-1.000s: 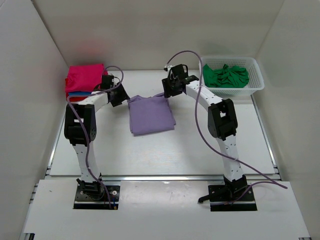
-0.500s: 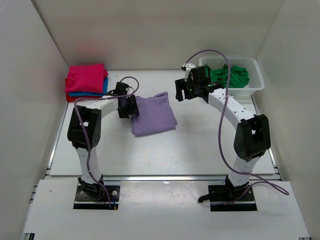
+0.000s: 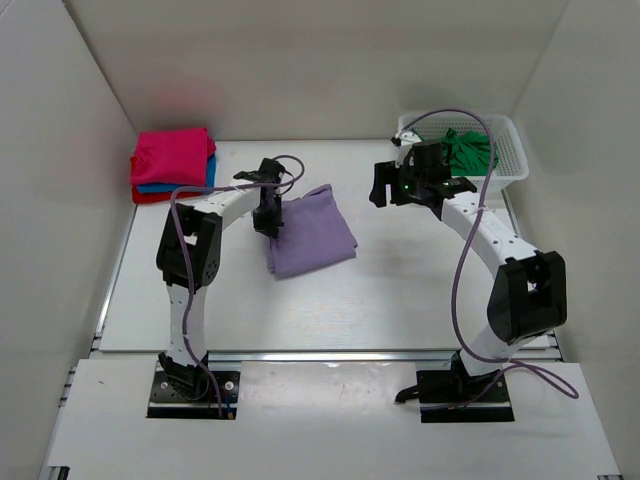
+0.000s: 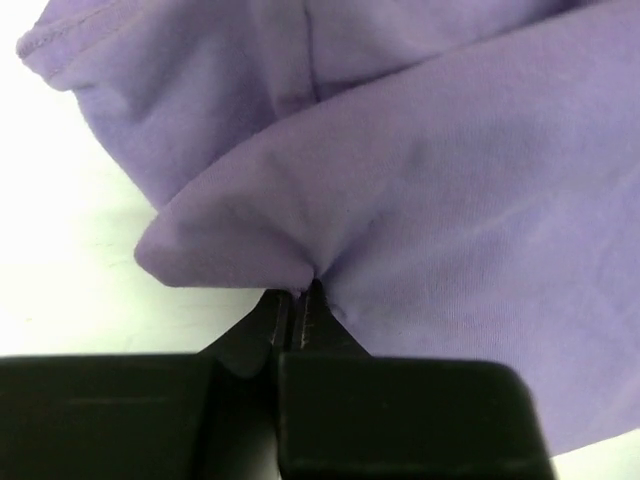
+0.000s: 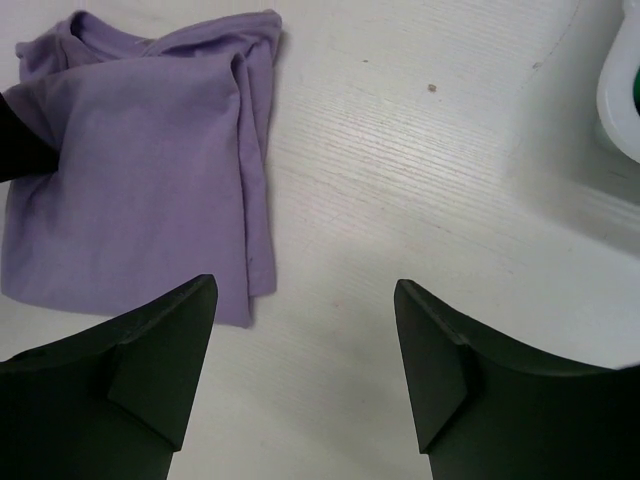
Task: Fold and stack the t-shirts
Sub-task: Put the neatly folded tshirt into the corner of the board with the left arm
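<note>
1. At the middle of the table (image 3: 400, 290), the lilac purple t-shirt (image 3: 312, 230) lies folded into a compact rectangle. Its layered edges show in the right wrist view.
2. The left gripper (image 3: 268, 222) is clamped tight on a pinch of cloth at the shirt's left edge, and the left wrist view shows the fabric puckering where the fingers meet. Gripping at that edge, on the side facing the stack, looks meant for dragging or lifting the folded bundle that way.
3. The right gripper (image 3: 388, 190) hangs above bare table to the right of the shirt, jaws spread wide and holding nothing. It sits between the shirt and the basket (image 3: 515, 165), so it is probably staying clear of the left arm, or is placed to fetch the next garment.
4. The finished stack sits at the far left corner, well apart from the lilac shirt: the magenta pink t-shirt (image 3: 172, 155) on top, the blue t-shirt (image 3: 165, 187) beneath it, and the red t-shirt (image 3: 150, 197) at the bottom.
5. The green t-shirt (image 3: 465, 150) lies crumpled in the white lattice basket at the far right, not yet folded.
</note>
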Tool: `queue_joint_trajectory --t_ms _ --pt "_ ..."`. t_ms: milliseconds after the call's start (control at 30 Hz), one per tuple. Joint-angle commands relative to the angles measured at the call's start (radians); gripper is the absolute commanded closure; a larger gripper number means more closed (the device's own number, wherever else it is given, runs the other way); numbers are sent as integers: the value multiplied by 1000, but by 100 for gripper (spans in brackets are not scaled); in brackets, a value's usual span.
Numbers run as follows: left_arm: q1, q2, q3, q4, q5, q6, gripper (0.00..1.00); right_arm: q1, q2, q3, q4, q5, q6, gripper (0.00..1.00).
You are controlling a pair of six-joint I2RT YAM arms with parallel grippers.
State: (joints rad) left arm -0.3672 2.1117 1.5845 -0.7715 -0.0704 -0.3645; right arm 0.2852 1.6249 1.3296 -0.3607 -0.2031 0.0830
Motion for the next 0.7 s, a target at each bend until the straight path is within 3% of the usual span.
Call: queue_joint_trajectory --t_ms 0,133,233,367,567,667 --pt "63 5 -46 -117 -75 30 100 -26 -76 -21 75 -50 15 30" --pt "132 -105 -84 -78 -77 44 100 -47 -92 -38 72 -76 15 31" --pt "148 -151 18 -121 -146 87 100 -52 -103 -43 69 -87 15 31" --pt "128 -75 323 -230 -337 154 100 -44 -111 -35 72 -107 21 31" --pt "163 181 909 -451 -428 206 100 -43 -117 0 49 -116 23 30" --pt "208 175 923 -361 -379 210 100 -49 -120 11 43 -130 26 31"
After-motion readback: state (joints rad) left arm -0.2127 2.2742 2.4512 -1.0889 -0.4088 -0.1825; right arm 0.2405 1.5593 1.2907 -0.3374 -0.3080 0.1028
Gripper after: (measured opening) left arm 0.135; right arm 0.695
